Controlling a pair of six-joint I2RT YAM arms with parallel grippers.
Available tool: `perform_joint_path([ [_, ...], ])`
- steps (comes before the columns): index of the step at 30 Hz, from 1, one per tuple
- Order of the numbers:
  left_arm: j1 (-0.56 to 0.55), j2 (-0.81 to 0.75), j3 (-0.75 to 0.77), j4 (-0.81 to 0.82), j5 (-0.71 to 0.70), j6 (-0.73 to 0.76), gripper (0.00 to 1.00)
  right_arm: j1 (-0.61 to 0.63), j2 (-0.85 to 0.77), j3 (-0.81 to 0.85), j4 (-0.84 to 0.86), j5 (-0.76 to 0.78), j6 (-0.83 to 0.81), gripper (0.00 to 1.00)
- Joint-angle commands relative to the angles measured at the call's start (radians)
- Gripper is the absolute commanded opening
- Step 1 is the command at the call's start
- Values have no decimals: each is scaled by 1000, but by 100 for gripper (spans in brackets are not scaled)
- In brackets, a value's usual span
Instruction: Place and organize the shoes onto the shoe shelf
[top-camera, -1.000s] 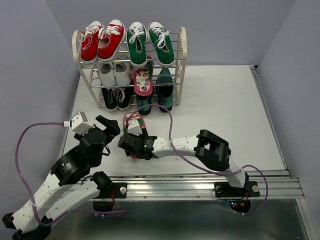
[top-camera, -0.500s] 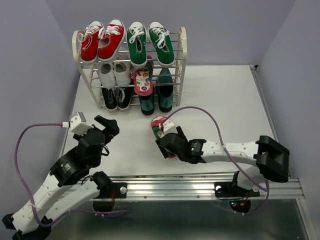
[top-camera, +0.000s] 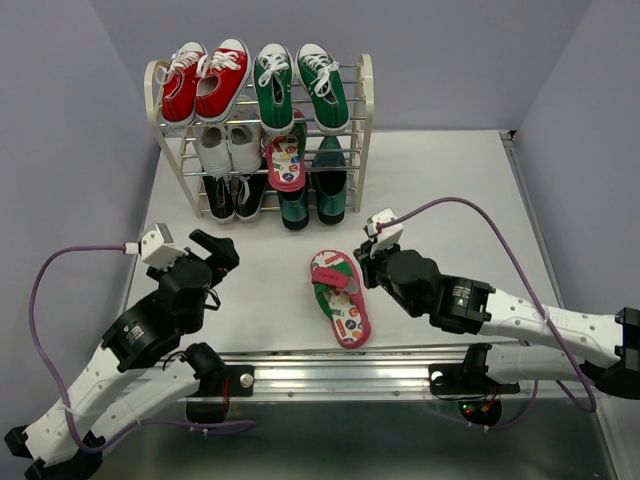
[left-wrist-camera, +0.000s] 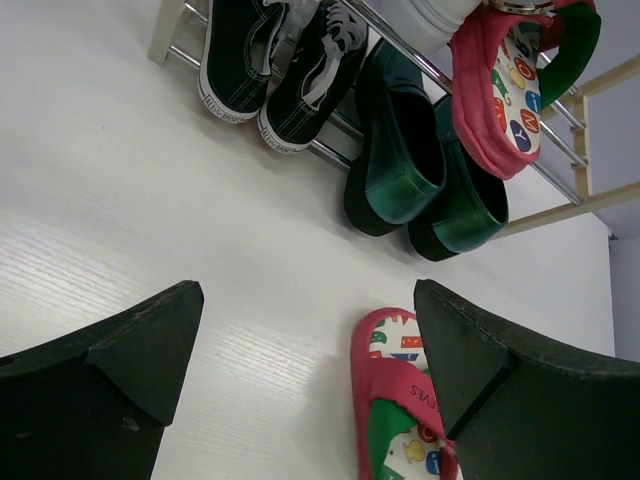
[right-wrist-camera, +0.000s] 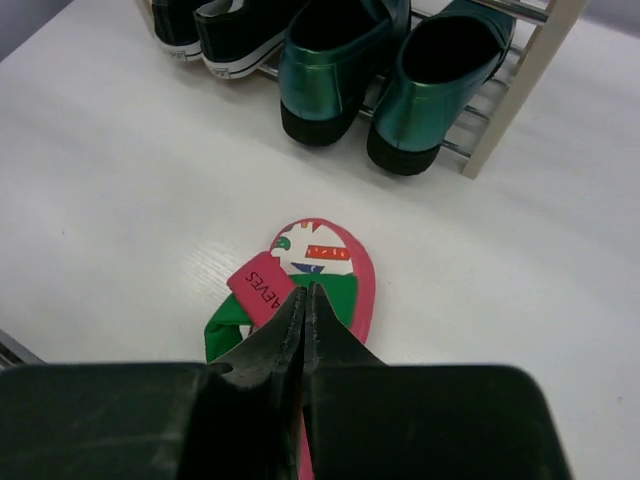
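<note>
Right gripper (right-wrist-camera: 305, 300) has drawn back from the shifted flip-flop (top-camera: 340, 300), pinched together, seemingly empty; left gripper (top-camera: 220, 272) wide.

plain lavender-grey walls (top-camera: 450, 50) around a white table (top-camera: 450, 200); metal rail (top-camera: 300, 375) at near edge

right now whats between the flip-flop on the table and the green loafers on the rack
Nothing: only bare white table separates the flip-flop from the green loafers, clearest in the right wrist view.
</note>
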Motion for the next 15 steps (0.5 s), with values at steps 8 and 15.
perform_joint_path([
  [8, 4, 22, -10, 26, -30, 12, 99, -7, 71, 20, -174, -119, 146, 100],
  [15, 4, 40, -12, 31, -29, 15, 99, -7, 199, 19, -333, -374, 410, 100],
])
